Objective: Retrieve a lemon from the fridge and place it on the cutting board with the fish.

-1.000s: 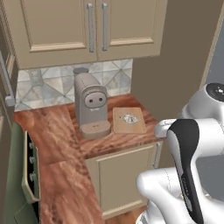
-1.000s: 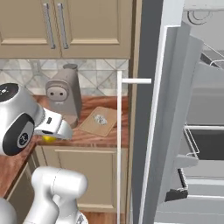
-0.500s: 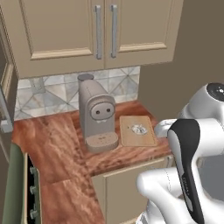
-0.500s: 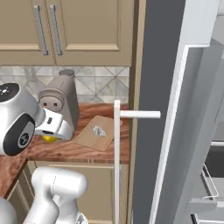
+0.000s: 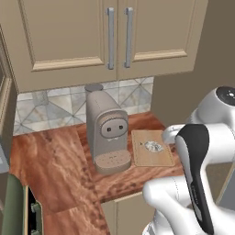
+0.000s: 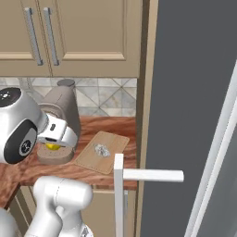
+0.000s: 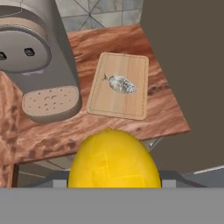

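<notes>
My gripper (image 7: 113,177) is shut on the lemon (image 7: 113,159), a bright yellow fruit at the bottom of the hand view. Past it, the tan cutting board (image 7: 119,89) lies on the counter with the silvery fish (image 7: 121,84) on it. In the right base view the lemon (image 6: 52,147) shows under the hand, left of the cutting board (image 6: 102,151) and the fish (image 6: 101,149), in front of the coffee machine. The left base view has the cutting board (image 5: 152,148) with the fish (image 5: 153,146), partly behind the arm. The fridge (image 6: 196,92) stands at right, its door (image 6: 223,148) open.
A beige coffee machine (image 5: 108,133) stands just left of the board on the reddish-brown countertop (image 5: 50,165). Beige wall cabinets (image 5: 110,36) hang above. The fridge door's white bar handle (image 6: 147,175) juts out near the counter's right end.
The whole scene has shifted and grown as the base drove toward the counter. The board and coffee machine are now closer. The lemon stays in the gripper.
</notes>
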Robot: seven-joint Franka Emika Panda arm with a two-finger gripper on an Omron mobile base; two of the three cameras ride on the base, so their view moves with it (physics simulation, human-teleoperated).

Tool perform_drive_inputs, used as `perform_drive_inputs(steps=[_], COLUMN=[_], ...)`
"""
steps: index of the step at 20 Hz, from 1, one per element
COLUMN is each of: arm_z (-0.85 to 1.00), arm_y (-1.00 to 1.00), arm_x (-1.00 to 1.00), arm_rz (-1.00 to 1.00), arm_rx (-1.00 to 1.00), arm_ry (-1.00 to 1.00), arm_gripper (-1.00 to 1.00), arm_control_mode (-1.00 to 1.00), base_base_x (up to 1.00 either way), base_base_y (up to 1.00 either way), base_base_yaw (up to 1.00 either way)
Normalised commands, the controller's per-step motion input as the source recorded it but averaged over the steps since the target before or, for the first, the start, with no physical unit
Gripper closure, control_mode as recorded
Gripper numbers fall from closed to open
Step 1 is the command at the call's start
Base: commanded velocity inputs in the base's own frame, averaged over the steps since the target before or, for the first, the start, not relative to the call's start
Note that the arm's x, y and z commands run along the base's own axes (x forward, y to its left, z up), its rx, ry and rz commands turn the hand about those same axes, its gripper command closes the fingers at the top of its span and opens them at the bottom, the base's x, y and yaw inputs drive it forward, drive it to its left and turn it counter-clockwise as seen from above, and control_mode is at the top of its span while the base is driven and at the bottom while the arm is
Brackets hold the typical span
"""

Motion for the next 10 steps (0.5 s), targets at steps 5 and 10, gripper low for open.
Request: perform_drive_inputs(steps=[5, 10], arm_z=[0.0, -0.09], arm_y=[0.0, 0.0], arm_x=[0.33, 0.38], arm_rz=[0.0, 0.0], arm_rx=[0.0, -0.01], arm_ry=[0.0, 0.0], arm_gripper=[1.0, 1.0], arm_control_mode=[-1.0, -1.0], base_base_x=[0.0, 0.0], base_base_y=[0.0, 0.0], base_base_yaw=[0.0, 0.0])
